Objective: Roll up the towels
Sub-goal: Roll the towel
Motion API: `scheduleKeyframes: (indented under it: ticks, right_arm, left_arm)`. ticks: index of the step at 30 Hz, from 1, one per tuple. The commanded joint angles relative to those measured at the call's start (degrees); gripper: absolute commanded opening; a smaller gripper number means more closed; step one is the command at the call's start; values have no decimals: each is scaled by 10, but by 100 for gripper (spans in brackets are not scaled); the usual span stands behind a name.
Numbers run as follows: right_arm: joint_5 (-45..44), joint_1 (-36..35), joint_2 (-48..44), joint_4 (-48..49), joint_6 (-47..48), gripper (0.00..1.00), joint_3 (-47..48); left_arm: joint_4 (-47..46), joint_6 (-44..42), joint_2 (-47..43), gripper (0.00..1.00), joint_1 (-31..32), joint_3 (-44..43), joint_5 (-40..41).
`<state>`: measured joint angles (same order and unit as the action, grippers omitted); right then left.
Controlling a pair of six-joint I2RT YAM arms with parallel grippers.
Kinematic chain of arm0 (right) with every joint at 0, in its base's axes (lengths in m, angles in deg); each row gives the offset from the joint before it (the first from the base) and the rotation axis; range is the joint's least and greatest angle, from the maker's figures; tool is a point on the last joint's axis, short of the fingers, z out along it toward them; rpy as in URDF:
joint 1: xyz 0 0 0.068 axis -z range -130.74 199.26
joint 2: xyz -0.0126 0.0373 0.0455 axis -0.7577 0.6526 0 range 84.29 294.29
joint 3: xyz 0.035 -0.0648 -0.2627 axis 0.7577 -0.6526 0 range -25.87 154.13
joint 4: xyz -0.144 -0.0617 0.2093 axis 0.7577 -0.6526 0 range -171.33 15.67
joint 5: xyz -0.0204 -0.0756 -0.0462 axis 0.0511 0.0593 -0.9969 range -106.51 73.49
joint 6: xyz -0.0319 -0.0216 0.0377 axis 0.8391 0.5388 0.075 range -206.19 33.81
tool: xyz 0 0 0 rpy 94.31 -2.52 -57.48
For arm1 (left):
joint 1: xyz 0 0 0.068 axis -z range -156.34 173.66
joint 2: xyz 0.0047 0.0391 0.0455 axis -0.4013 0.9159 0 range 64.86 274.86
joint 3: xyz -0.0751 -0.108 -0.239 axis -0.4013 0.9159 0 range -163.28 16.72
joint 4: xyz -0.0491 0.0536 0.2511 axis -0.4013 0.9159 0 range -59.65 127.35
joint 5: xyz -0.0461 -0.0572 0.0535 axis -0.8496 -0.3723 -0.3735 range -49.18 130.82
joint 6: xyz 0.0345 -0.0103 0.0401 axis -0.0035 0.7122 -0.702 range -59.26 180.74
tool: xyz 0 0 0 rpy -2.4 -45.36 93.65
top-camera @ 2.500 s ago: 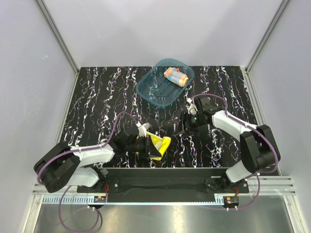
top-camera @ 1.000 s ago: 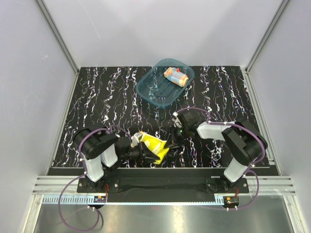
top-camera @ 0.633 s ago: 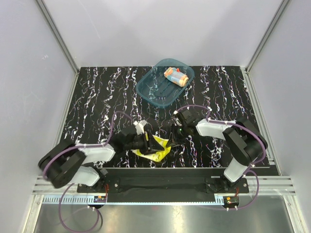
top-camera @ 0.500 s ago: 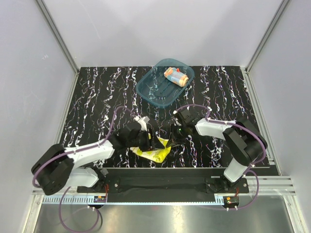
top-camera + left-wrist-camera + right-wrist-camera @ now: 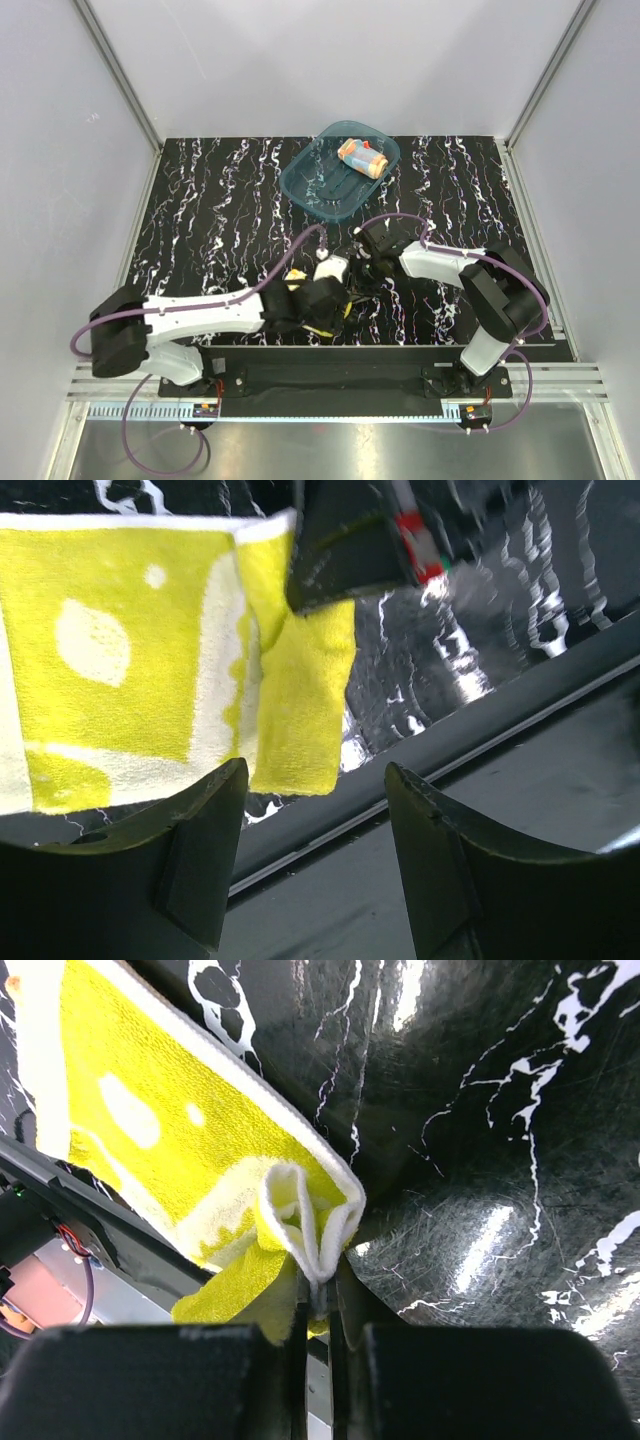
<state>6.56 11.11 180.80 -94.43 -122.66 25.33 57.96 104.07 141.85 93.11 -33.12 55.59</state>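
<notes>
A bright yellow towel (image 5: 150, 670) with pale shapes lies flat near the table's front edge. My right gripper (image 5: 318, 1290) is shut on a bunched fold at the towel's (image 5: 180, 1150) corner. In the left wrist view the right gripper's fingers (image 5: 350, 540) show at that corner. My left gripper (image 5: 315, 775) is open, holds nothing and hovers over the towel's near edge. In the top view the left gripper (image 5: 328, 300) hides most of this towel, and the right gripper (image 5: 354, 288) is beside it. The other towel (image 5: 362, 157), light blue with orange dots, lies rolled in the teal tub (image 5: 300, 185).
The black marbled table (image 5: 200, 220) is walled by grey panels on three sides. The teal tub stands at the back centre. A dark rail (image 5: 480, 750) runs along the table's front edge just under the left gripper.
My left gripper has opened, let go of the yellow towel and risen a little. The right gripper has moved in and down and shut on the towel's corner.
</notes>
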Motion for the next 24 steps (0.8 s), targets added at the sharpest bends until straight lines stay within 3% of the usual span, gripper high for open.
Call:
scheduleKeyframes:
  ticks: [1,14,24]
  right_arm:
    - [-10,-7,-23,-13,7,0,18]
    - [-5,-8,-26,-16,10,0,16]
    - [0,-8,-25,-22,11,0,21]
  left_arm:
    - [30,-14,33,63,48,-53,95]
    - [24,-46,143,63,74,-90,113]
    - [67,-10,189,57,110,-109,153]
